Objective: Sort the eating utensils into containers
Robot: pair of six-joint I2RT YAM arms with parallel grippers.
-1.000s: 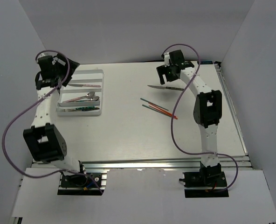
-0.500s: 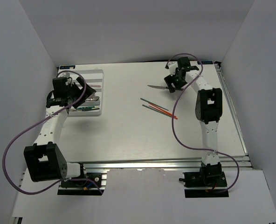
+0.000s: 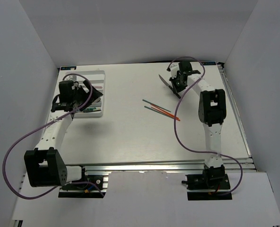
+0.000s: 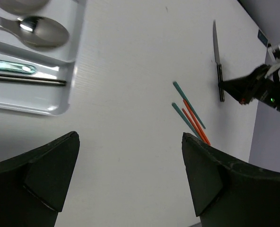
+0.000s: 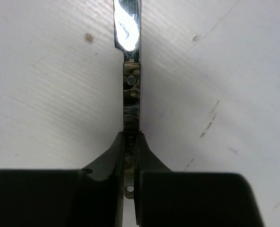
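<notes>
The right gripper (image 5: 132,140) is clamped on the dark handle of the knife (image 5: 132,90) near its middle, probably to lead blade-first toward the tray (image 4: 59,108), well apart at far left. The left gripper (image 4: 129,146) hangs wide open, holding nothing, near the tray. Chopsticks (image 4: 191,116) lie between. No writing is legible

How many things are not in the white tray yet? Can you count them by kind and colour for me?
Green chopsticks: 2
Red chopsticks: 2
Knife, gripped by the right gripper: 1
Total: 5
</notes>
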